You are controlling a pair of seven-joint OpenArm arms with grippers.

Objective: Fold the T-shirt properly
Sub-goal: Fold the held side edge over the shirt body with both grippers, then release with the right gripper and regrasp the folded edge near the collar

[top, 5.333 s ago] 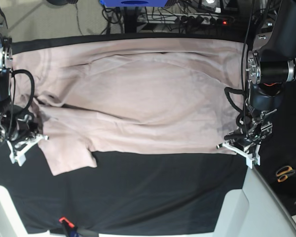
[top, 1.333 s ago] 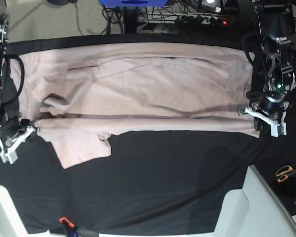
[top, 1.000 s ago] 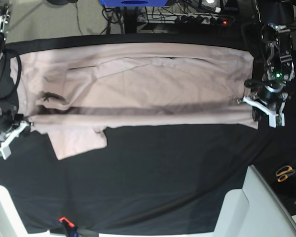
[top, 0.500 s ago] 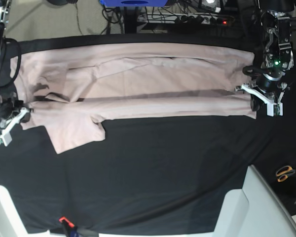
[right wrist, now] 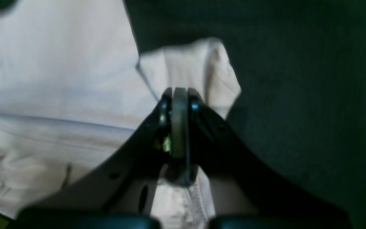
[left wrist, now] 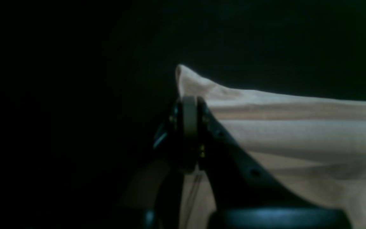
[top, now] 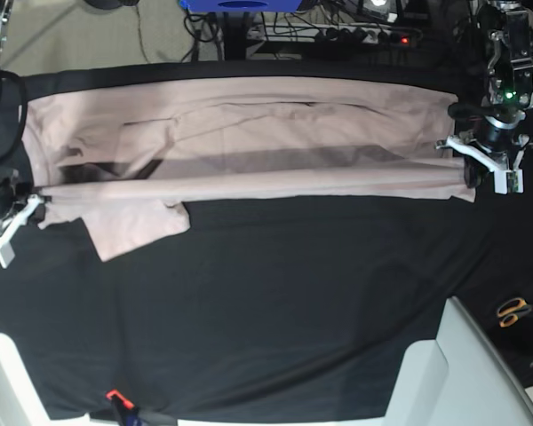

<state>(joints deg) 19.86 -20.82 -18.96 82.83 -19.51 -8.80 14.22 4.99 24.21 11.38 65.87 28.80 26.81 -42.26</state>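
Note:
The pale pink T-shirt (top: 249, 133) lies stretched across the far half of the black table cover (top: 275, 311). Its near long edge (top: 249, 185) is lifted and pulled taut between both grippers, and a shadow shows under it. A sleeve (top: 138, 226) hangs out at the front left. My left gripper (top: 484, 169), at the base view's right, is shut on the T-shirt's corner (left wrist: 186, 79). My right gripper (top: 13, 217), at the left, is shut on the opposite corner (right wrist: 202, 66). Both wrist views show the jaws pressed together with fabric (left wrist: 297, 127) pinched between them.
Orange-handled scissors (top: 515, 311) lie at the right beside the table. A pale grey panel (top: 462, 373) covers the front right corner. A small orange and black tool (top: 115, 401) sits at the front edge. Cables and a power strip (top: 364, 31) run behind the table.
Both grippers have carried the T-shirt's near edge farther from the front, toward the far side. The folded band has narrowed and the edge hangs tighter. Both grips stay shut.

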